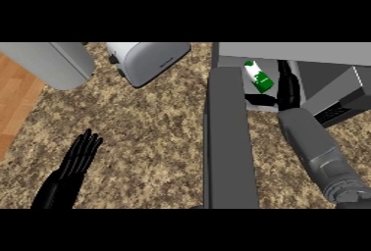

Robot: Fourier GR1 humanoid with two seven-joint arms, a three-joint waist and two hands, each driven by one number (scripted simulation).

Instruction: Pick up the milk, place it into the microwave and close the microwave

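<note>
The milk (258,77), a white carton with green markings, is tilted inside the open microwave (319,54) at the top right. My right hand (287,88) reaches into the cavity just to the right of the milk. Its fingers are stretched out straight along the carton and its thumb shows dark below it. I cannot tell whether the hand touches the carton. The microwave door (230,142) hangs open as a long grey slab running toward me, left of my right forearm. My left hand (80,154) rests open at the lower left over the counter.
A silver toaster (148,59) stands at the top centre, with a grey rounded appliance (51,62) to its left. The speckled counter (152,147) ends at the left, where wooden floor (14,98) shows.
</note>
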